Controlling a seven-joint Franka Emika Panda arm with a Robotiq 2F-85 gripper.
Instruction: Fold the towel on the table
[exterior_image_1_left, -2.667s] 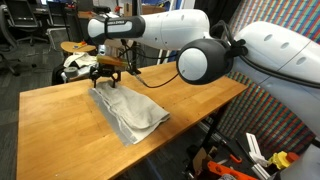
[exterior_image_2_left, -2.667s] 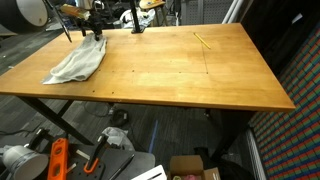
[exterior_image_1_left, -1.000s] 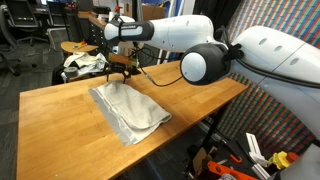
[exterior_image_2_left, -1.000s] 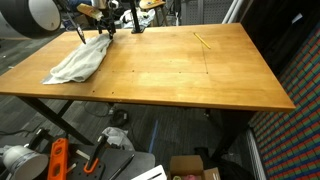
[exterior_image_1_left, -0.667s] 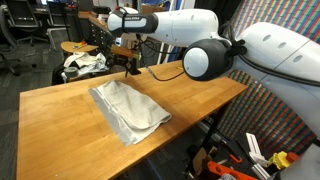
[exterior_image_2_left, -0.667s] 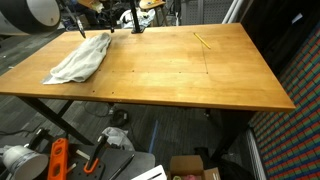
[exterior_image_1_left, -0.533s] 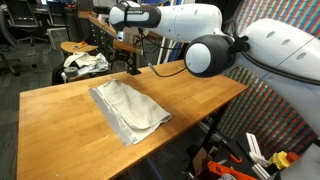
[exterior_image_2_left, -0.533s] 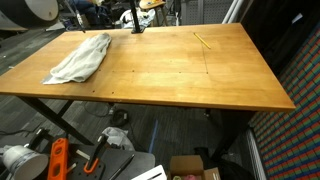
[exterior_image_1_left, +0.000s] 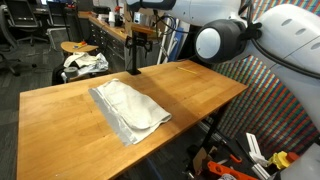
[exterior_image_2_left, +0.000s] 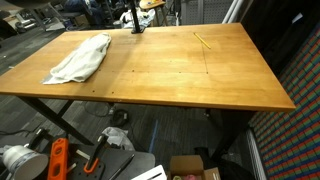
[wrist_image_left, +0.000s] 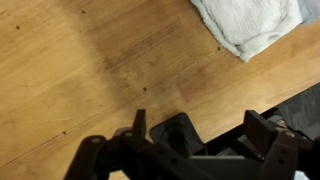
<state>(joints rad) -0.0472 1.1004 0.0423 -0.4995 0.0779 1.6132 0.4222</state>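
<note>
Towel (exterior_image_1_left: 130, 108) lies doubled over on table (exterior_image_1_left: 55, 135); fold looks about done. Gripper (wrist_image_left: 200, 135) hangs released, empty. Next move probably just clearing away.

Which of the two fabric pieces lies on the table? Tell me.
The off-white towel, flat on the wooden table; the patterned bundle lies beyond the table's far edge.

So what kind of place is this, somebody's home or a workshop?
Probably a robotics lab or workshop: a big white robot arm reaches over a plain wooden table, and orange tools lie on a dark surface beside it.
</note>
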